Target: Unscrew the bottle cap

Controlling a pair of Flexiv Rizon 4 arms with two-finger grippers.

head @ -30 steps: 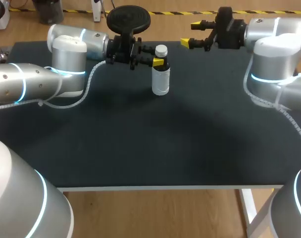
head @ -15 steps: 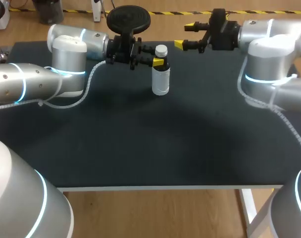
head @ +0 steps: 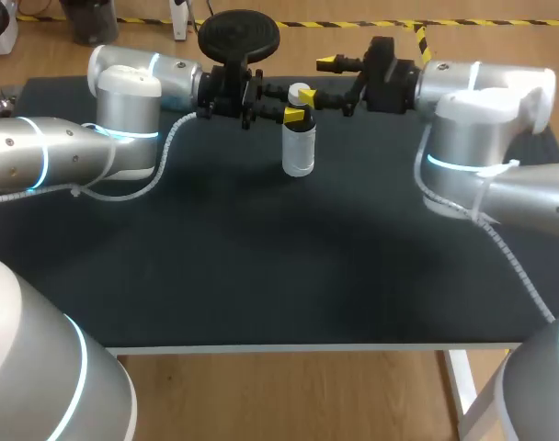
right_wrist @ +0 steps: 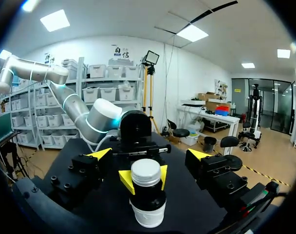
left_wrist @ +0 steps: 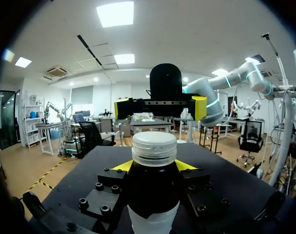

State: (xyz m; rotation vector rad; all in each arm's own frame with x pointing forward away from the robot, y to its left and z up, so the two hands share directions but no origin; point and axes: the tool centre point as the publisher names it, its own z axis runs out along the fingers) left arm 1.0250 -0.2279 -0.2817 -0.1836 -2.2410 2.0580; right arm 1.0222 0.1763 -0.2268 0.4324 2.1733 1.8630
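One upright bottle (head: pixel 298 145) stands on the far side of the table (head: pixel 261 276).

Head view: the left gripper (head: pixel 297 113) is clamped on the bottle's neck, below the white cap (head: pixel 300 93). The right gripper (head: pixel 317 79) is spread, level with the cap.

Left wrist view: the bottle is gripped between the fingers.

Right wrist view: the fingers are apart, with the bottle ahead of the gap.

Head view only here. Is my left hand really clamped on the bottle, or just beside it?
Observer: Clamped. The left wrist view shows both yellow tips of the left hand pressing the neck of the bottle from two sides, just under the white cap.
Operator: Is the right hand on the cap yet?
Observer: No. In the right wrist view the right hand is open, fingers wide apart, the cap centred on the gap and touching neither.
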